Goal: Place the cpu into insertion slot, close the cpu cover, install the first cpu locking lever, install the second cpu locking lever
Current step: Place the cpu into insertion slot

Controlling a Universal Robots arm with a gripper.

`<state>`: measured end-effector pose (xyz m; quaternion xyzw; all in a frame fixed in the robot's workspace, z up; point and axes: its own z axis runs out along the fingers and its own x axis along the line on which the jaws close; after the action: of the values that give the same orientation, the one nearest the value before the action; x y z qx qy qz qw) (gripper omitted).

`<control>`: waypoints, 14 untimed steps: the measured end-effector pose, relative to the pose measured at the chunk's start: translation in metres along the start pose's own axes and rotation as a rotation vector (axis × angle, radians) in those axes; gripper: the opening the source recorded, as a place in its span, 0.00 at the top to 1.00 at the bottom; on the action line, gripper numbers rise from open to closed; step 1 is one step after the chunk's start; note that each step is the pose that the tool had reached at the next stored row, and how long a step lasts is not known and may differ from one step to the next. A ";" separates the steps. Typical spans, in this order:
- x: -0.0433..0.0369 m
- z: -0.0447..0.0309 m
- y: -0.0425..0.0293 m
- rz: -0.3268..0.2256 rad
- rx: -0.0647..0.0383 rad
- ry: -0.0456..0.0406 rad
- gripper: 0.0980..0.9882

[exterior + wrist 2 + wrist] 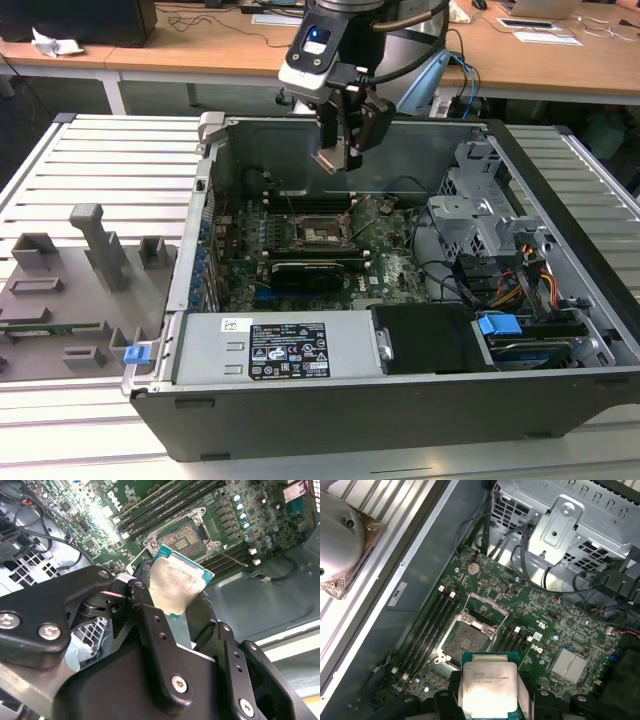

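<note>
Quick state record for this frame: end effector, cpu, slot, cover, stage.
end effector: shut on the cpu, above the open computer case
cpu: held in the air over the motherboard, not seated
insertion slot: empty, uncovered
cpu cover: raised, open
stage: cpu not yet in the slot

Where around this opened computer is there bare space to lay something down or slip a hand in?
Bare: the slatted table on the exterior view's left, bordered by the grey fixture and the case wall; also the power supply's flat top. Crowded: the motherboard under the pincer holding the cpu, and the drive cage with its cables.
</note>
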<state>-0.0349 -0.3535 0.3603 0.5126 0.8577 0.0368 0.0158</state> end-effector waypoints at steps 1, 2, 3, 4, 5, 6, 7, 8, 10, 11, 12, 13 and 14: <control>0.0000 0.0001 0.0000 0.007 0.000 -0.0005 0.52; 0.0000 0.0002 0.0000 0.014 0.000 -0.0011 0.52; 0.0000 0.0002 0.0000 0.021 0.000 -0.0017 0.52; 0.0000 0.0003 0.0000 0.029 0.000 -0.0023 0.52; 0.0000 0.0004 0.0000 0.041 0.000 -0.0032 0.52; 0.0000 0.0005 0.0000 0.048 -0.001 -0.0039 0.52; 0.0000 0.0005 0.0000 0.056 -0.001 -0.0046 0.52; 0.0000 0.0008 -0.0001 0.079 -0.001 -0.0063 0.52; 0.0000 0.0010 -0.0001 0.107 -0.001 -0.0085 0.52; 0.0000 0.0011 -0.0001 0.118 -0.001 -0.0093 0.52; 0.0000 0.0012 -0.0001 0.126 -0.001 -0.0100 0.52; 0.0000 0.0013 -0.0001 0.140 -0.001 -0.0112 0.52; 0.0000 0.0014 -0.0001 0.148 -0.002 -0.0118 0.52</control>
<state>-0.0349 -0.3535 0.3589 0.5748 0.8173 0.0355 0.0185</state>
